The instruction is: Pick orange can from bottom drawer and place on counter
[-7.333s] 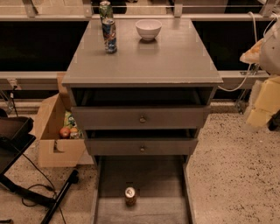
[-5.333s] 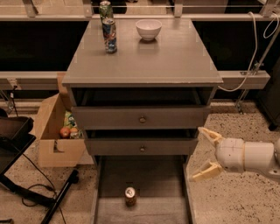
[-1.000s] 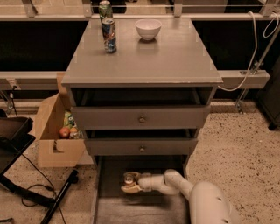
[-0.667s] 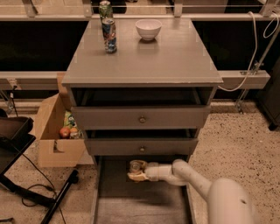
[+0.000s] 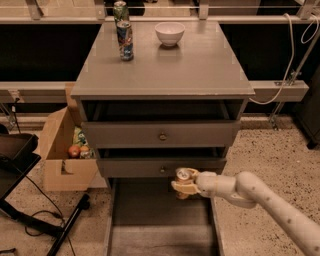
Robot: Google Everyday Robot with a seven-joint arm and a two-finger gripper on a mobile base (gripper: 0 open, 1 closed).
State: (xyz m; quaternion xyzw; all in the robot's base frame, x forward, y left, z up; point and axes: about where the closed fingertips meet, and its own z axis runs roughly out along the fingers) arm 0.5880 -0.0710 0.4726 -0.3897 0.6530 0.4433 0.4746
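My gripper [image 5: 183, 183] is shut on the orange can [image 5: 183, 175], whose silver top shows between the cream fingers. It holds the can in the air above the open bottom drawer [image 5: 160, 230], just in front of the middle drawer's face. The arm reaches in from the lower right. The drawer's grey floor lies bare below. The counter [image 5: 170, 65] is the wide grey cabinet top higher up in the view.
On the counter stand a blue-and-red can [image 5: 125, 41], a green can [image 5: 120, 9] behind it and a white bowl [image 5: 169, 33]. A cardboard box [image 5: 62, 145] with produce sits left of the cabinet. A black stand and cables [image 5: 30, 220] lie at lower left.
The gripper came in from the right, closed on the orange can on the drawer floor and has lifted it up and to the right, to the level of the middle drawer's front.
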